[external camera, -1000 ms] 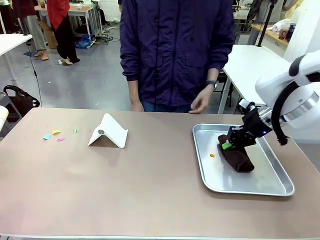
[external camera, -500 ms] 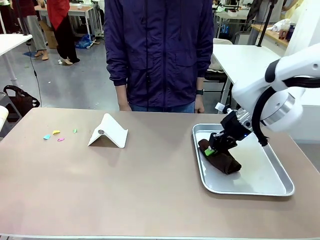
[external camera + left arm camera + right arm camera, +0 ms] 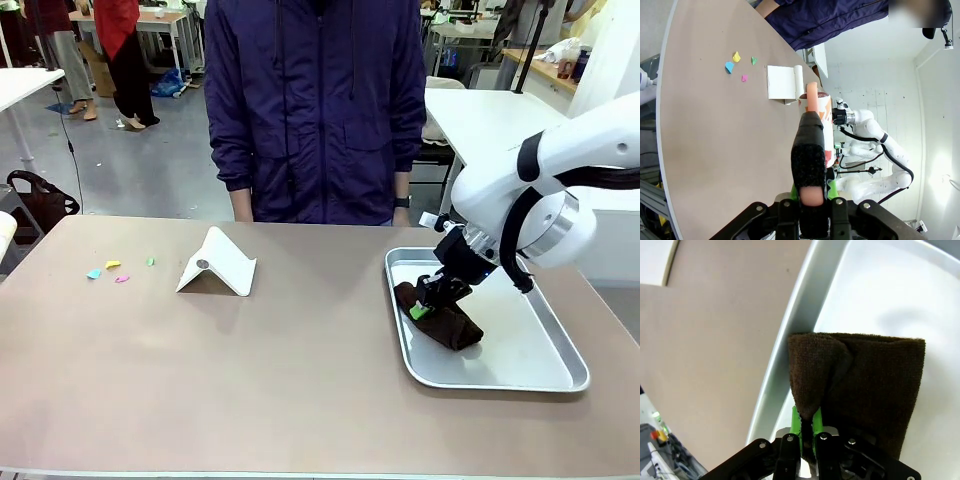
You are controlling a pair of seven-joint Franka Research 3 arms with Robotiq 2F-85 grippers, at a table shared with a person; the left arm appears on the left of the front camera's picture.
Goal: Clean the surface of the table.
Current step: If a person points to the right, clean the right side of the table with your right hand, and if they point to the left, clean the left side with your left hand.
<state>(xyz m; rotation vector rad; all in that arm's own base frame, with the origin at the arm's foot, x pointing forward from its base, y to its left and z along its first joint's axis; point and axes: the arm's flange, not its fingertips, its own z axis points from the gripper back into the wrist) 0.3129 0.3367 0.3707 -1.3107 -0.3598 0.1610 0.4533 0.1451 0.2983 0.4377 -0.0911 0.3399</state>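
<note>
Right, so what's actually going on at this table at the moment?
The robot's right gripper is pinched shut on one end of the brown cloth, which rests in the silver tray on the right of the table. The left gripper clamps a black-and-pink tool above the tabletop. Small coloured scraps lie unwiped at the far left, near a white folded stand. A person stands at the far side, arms down.

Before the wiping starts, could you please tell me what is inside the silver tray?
A folded dark brown cloth lies in the tray, pinched at its left end by the right pincer. Bare metal shows around it. Anything under the cloth is covered.
</note>
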